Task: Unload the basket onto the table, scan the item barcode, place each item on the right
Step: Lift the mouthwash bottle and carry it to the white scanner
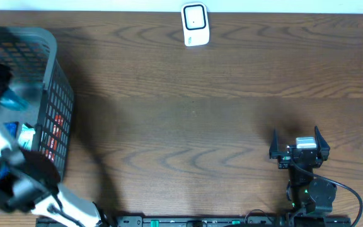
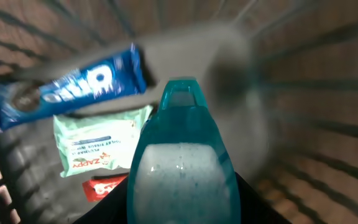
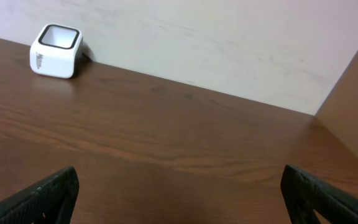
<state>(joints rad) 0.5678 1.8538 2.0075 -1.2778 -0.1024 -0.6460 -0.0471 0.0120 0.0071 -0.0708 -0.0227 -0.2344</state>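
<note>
Brown wood table [image 1: 188, 113] fills the overhead frame. Grey mesh plastic basket [image 1: 58, 94] sits upper left, w/ the left arm reaching into it.

Left gripper [image 2: 180, 206]: dark jaws pinch the sides of a teal translucent plastic bottle [image 2: 180, 155], centre of the left wrist frame, cap pointing up-frame. That's the item, and it's inside the basket, not out yet.

Right gripper [image 1: 299, 146], lower right overhead, is spread wide, holding nothing and well apart from everything.

Small white box scanner [image 1: 195, 25] sits top centre, far from the basket.

Under the bottle: blue biscuit pack [image 2: 67, 87], pale green wipes pack [image 2: 98, 146], red packet [image 2: 104, 186].

Step in hand, my read: lift out. Go straight up, clear the basket wall, don't snag the 3 packs. Barcode isn't visible, so the bottle probably needs turning before it faces the scanner window. Grip looks low on the body, so move slowly in case it tips.
</note>
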